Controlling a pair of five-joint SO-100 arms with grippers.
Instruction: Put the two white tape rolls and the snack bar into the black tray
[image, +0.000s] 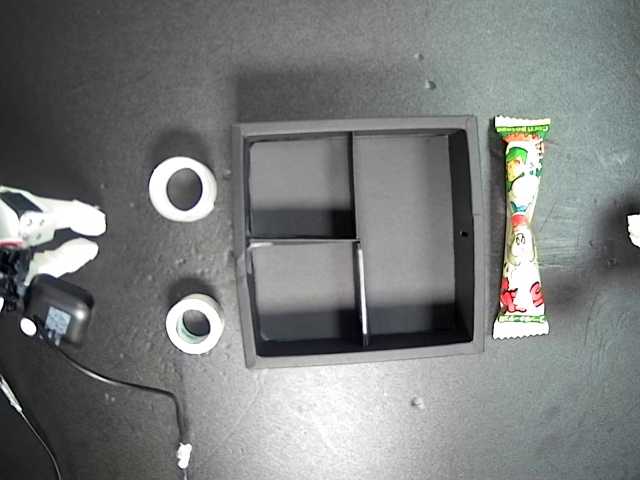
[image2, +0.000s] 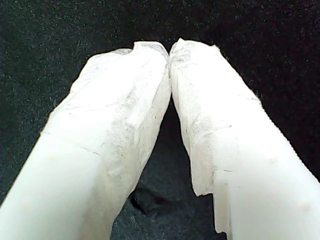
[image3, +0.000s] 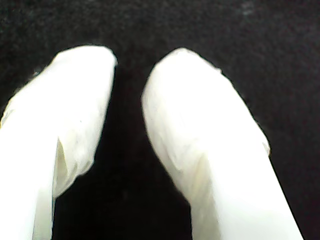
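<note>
The black tray (image: 476, 230) sits mid-table in the exterior view, its compartments holding nothing. On that view's left lie two white tape rolls: the larger one (image: 182, 188) farther back, the one with a greenish core (image: 195, 323) nearer the front. The snack bar (image: 521, 228) lies along the tray's right wall, outside it. My first gripper (image2: 170, 50) is shut, tips touching, over bare black surface. My second gripper (image3: 129, 70) is open with a narrow gap and nothing in it. An arm's white fingers (image: 75, 218) show at the exterior view's left edge, apart from both rolls.
An arm's black wrist camera (image: 58, 310) with a trailing cable (image: 130, 385) shows at the exterior view's lower left, close to the greenish-core roll. A sliver of white (image: 633, 228) shows at that view's right edge. The table is a dark mat.
</note>
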